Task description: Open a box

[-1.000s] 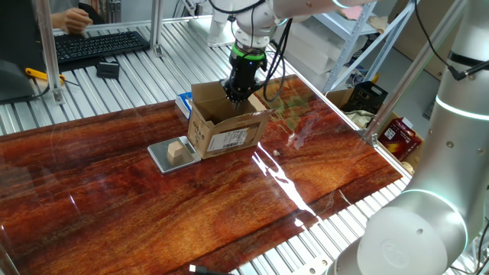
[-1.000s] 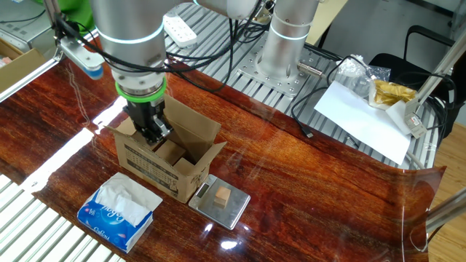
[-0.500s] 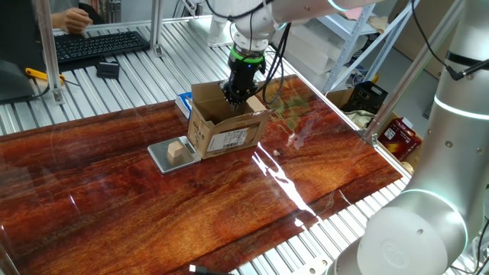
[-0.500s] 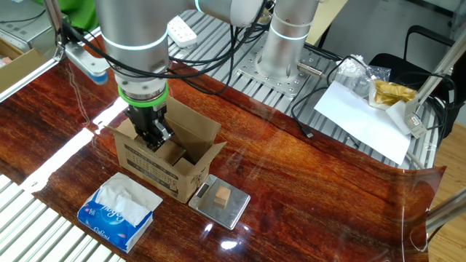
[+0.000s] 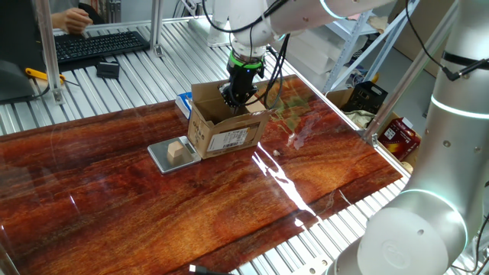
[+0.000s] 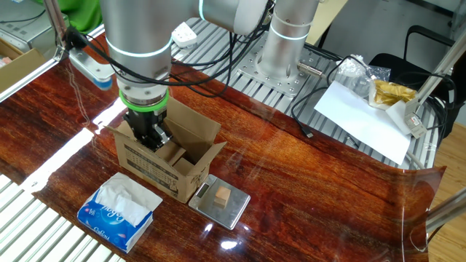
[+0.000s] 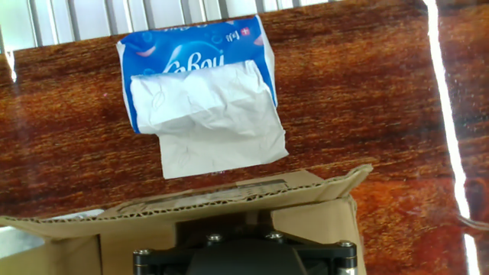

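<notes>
Tissue pack (image 7: 200,99) beyond box (image 7: 229,200): hand view.

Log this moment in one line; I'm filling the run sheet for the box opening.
phase: working the flaps | gripper: shut, pointing down inside the box top | flaps: outer ones up | beside box: tissue packet, wooden cube

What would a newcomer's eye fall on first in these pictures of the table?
First comes the brown cardboard box in the middle of the glossy wooden table, flaps up, with the gripper reaching down into its open top. Beside it lie a blue-and-white tissue packet and a small wooden cube on a grey plate.
</notes>
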You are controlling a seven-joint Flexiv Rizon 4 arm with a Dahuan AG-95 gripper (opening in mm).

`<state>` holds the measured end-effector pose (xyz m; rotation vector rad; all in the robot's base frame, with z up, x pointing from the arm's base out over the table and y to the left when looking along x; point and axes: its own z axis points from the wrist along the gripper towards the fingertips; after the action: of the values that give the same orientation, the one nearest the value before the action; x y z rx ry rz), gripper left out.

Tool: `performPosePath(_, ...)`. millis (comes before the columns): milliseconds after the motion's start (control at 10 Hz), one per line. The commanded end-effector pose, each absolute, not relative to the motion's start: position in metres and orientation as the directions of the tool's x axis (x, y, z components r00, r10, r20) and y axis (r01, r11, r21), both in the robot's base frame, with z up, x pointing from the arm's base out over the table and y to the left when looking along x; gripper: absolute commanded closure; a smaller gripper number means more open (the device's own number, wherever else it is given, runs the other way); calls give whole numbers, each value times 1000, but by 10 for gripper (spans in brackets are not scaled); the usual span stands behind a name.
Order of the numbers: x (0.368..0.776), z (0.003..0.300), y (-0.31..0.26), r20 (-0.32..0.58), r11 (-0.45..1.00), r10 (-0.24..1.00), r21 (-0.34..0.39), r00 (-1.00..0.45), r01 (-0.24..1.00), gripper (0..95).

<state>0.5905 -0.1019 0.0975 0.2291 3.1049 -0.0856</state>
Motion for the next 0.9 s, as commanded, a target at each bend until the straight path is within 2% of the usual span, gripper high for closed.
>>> performPosePath(100,591,96,-104,-51,986,119,-112,-992,124,950)
performPosePath(300,593,95,-106,-72,978,72,-190,-995,85,950)
performPosePath(900,598,94,-112,-85,962,10,-270,-996,33,950)
